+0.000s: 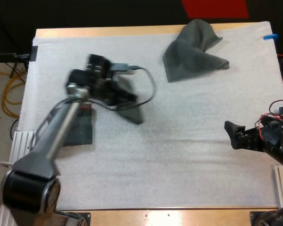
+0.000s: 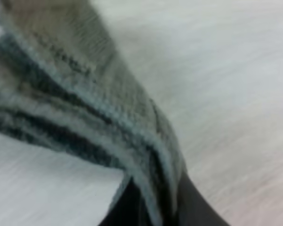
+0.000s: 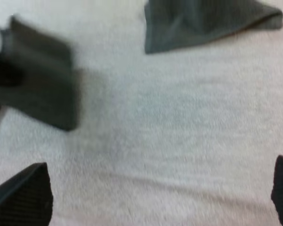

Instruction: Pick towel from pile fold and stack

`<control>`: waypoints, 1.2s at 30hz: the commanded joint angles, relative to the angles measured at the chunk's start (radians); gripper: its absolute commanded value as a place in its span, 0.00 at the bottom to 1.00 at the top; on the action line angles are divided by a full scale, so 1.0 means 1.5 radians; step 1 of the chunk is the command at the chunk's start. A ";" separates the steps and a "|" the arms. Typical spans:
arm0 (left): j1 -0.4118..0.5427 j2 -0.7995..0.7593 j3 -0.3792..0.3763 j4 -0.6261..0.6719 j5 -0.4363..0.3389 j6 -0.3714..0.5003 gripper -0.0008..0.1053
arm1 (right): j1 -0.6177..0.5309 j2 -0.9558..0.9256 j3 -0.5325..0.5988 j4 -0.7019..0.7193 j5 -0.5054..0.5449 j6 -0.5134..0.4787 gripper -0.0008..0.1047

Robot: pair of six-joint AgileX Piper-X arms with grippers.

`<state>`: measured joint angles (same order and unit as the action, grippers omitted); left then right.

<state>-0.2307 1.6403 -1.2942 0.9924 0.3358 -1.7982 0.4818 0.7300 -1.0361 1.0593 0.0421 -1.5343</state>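
One towel (image 1: 134, 113) in left pincer (image 1: 126, 97), perhaps off mat (image 1: 179, 155)

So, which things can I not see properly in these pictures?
- High view: the left gripper's fingertips are blurred over the held towel.
- High view: the folded towel lies partly under the left arm, so its layers cannot be counted.
- Right wrist view: the right gripper's open fingers are cut off at the picture's edges.
- High view: the crumpled towel hides anything beneath its folds.
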 commanded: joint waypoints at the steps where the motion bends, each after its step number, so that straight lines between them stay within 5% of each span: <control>1: 0.024 -0.023 -0.002 0.054 -0.023 0.042 0.01 | 0.001 0.000 -0.003 -0.015 0.004 -0.007 0.87; 10: 0.203 -0.041 -0.001 0.176 -0.024 0.128 0.01 | 0.001 0.022 -0.002 -0.021 -0.007 -0.007 0.87; 17: 0.288 -0.040 0.015 0.184 -0.034 0.177 0.01 | 0.001 0.028 -0.002 -0.021 -0.016 -0.007 0.87; 23: 0.319 -0.040 0.035 0.183 -0.161 0.200 0.10 | 0.001 0.028 -0.002 -0.021 -0.016 -0.007 0.87; 29: 0.319 -0.040 0.035 0.176 -0.193 0.204 0.53 | 0.001 0.028 -0.002 -0.021 -0.016 -0.007 0.87; 31: 0.319 -0.040 0.035 0.175 -0.258 0.203 0.66 | 0.001 0.028 -0.002 -0.021 -0.016 -0.007 0.87; 34: 0.319 -0.040 0.035 0.174 -0.401 0.194 0.67 | 0.001 0.028 -0.002 -0.021 -0.016 -0.007 0.87; 36: 0.319 -0.046 0.035 0.174 -0.448 0.194 0.67 | 0.001 0.028 -0.002 -0.021 -0.016 -0.007 0.87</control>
<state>0.2494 1.5813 -1.2409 1.2516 -0.2691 -1.5021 0.4818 0.7705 -1.0361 1.0357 0.0279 -1.5361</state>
